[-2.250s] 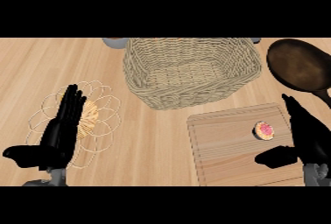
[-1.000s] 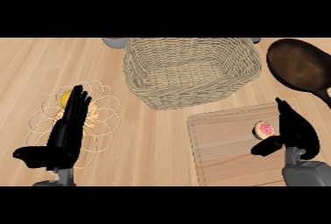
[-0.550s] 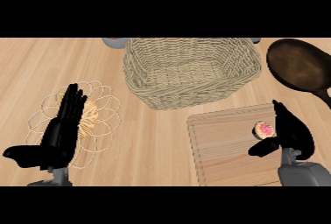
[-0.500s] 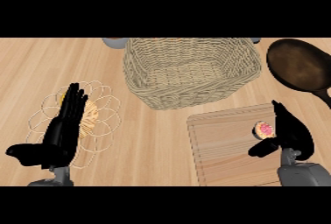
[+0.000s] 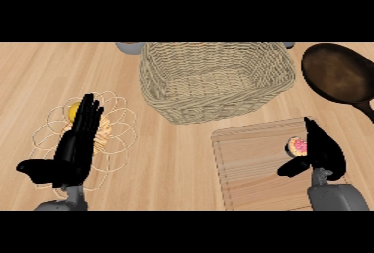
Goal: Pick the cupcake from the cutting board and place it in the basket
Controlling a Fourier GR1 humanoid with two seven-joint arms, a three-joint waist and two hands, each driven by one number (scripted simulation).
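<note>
Head view shows us the cupcake (image 5: 296, 147) sitting on the cutting board (image 5: 252, 168), near the board's right edge and towards its far end; our right hand (image 5: 320, 154) stands edge-on just beside it, fingers straight and close together on the cupcake's right, thumb reaching out on the near side, and nothing pinched yet; whether the fingers already touch the cake we cannot tell; our left hand (image 5: 73, 150) rests open over a wire bowl (image 5: 120, 129) at the left, fingers straight, a yellow fruit (image 5: 73, 109) showing just to the left of its fingers; the basket (image 5: 219, 79) lies well apart from the cupcake, up and to the left across the bare counter (image 5: 175, 163), with a dark pan (image 5: 340, 74) off to its right; to take this step well, we judge the hand should settle so the cake sits between thumb and fingers, then close low on its body, not on the pink top, which looks soft; we would lift straight up clear of the board before swinging towards the basket, high enough to pass its woven rim
</note>
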